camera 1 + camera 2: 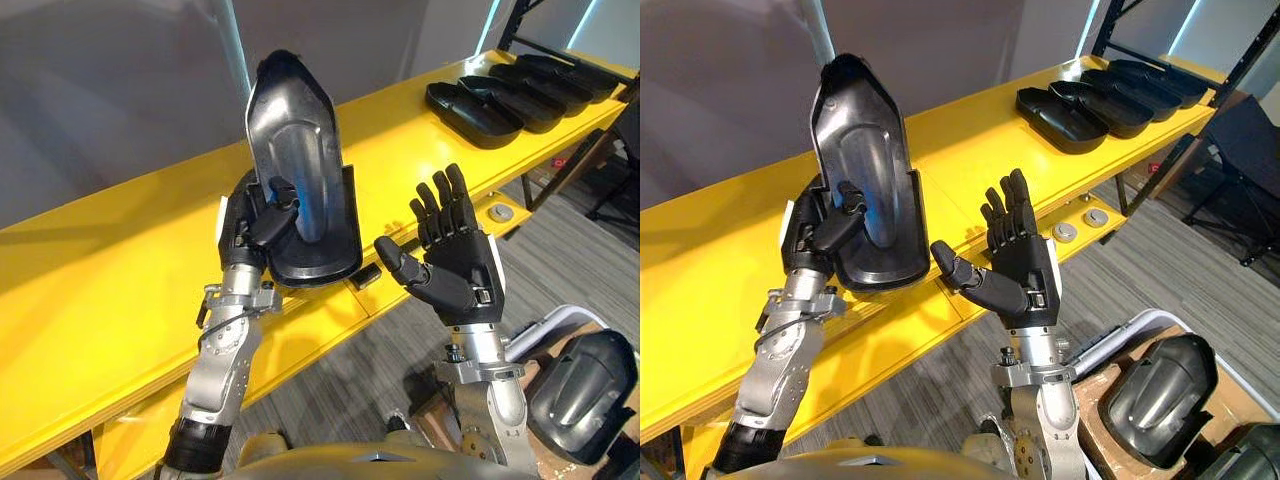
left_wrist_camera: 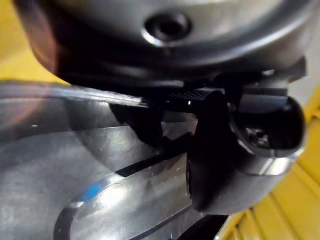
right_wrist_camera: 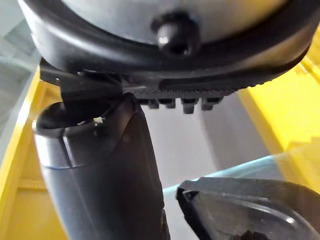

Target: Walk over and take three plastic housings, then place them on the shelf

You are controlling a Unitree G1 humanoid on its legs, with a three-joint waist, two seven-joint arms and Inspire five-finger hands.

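One plastic housing point(image 1: 300, 170) stands upright in the left hand point(image 1: 255, 215), narrow end up and hollow side facing the robot. Its broad lower rim hangs just above the front part of the yellow shelf point(image 1: 100, 290), close to the shelf's front edge. The thumb is curled across the hollow inner face and the palm backs the shell, so the hand is clamped on it. The left forearm rises steeply from below the shelf edge.

Bare yellow board runs to the left of the held housing, behind it, and to the right as far as a row of housings point(image 1: 475, 108) lying side by side at the shelf's far right end.

Just beside the held housing's right rim, the right hand point(image 1: 455, 260) is raised with its fingers straight and spread. Its thumb reaches toward the rim across a narrow gap and holds nothing.

Low on the right, another housing point(image 1: 1160, 385) lies hollow side up in a cardboard box point(image 1: 1095, 405) on the grey floor point(image 1: 1160, 250).
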